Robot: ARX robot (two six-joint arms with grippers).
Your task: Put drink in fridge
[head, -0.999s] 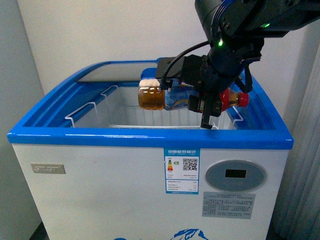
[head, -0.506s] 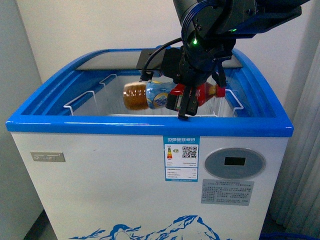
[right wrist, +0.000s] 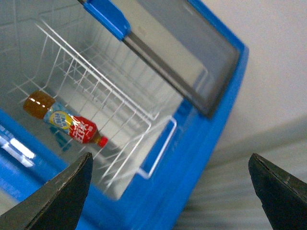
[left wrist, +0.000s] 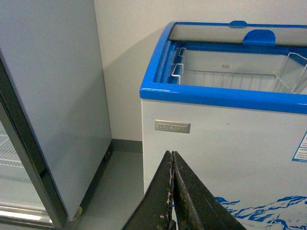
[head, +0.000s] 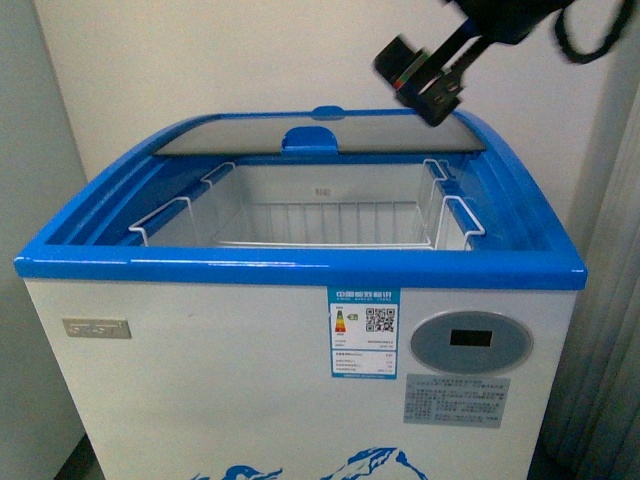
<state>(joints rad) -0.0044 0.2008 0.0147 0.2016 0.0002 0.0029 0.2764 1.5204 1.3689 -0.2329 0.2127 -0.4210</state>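
The drink [right wrist: 64, 124], a bottle of amber liquid with a red cap and blue-and-yellow label, lies on its side on the floor of the fridge, seen in the right wrist view. It is hidden in the front view. The fridge [head: 300, 268] is a white chest freezer with a blue rim, its lid slid back. It also shows in the left wrist view [left wrist: 225, 96] and the right wrist view [right wrist: 201, 124]. My right gripper [head: 425, 80] is open and empty, high above the fridge's far right. My left gripper [left wrist: 172, 158] is shut and empty, low in front of the fridge's left corner.
White wire baskets [head: 440, 215] hang inside the fridge along its sides. The glass lid [head: 315, 135] covers the far part of the opening. A tall grey cabinet fridge [left wrist: 53, 96] stands left of the chest freezer, with bare floor [left wrist: 120, 187] between them.
My right gripper let go of the drink inside the fridge and rose up and to the right, out of the opening. The drink is no longer in the front view.
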